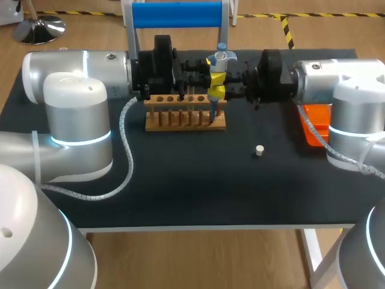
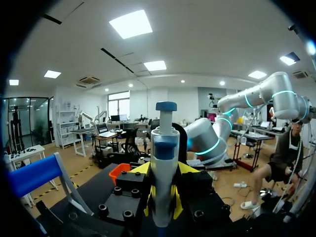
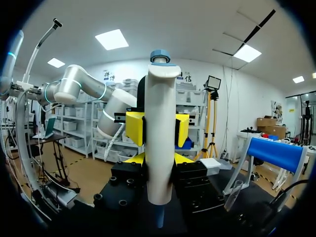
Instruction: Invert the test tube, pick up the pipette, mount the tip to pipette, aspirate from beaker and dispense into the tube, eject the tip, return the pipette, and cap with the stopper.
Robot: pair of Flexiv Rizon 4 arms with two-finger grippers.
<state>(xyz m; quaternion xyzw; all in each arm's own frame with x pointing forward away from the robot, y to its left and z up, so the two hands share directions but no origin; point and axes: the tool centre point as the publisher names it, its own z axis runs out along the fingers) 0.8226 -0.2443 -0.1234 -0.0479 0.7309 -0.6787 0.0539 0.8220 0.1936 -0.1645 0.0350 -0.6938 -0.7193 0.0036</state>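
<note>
A white pipette [image 1: 221, 57] with a blue plunger stands upright above the right end of the wooden tube rack [image 1: 185, 117], its lower end pointing down at the rack. Both arms meet at it. My left gripper [image 1: 212, 78] comes in from the left and my right gripper [image 1: 222, 90] from the right, and each set of yellow fingers presses the pipette body from two sides. The left wrist view shows the pipette [image 2: 164, 163] inside my left gripper [image 2: 163, 202]. The right wrist view shows the pipette [image 3: 160, 128] inside my right gripper [image 3: 159, 163], with a clear tube [image 3: 234, 195] leaning off to one side. The white stopper [image 1: 259, 150] lies on the black mat.
An orange box [image 1: 316, 123] sits under my right arm at the table's right. A blue-topped stand [image 1: 176, 15] rises behind the rack at the back edge. Black mat [image 1: 192, 180] stretches in front of the rack to the front edge.
</note>
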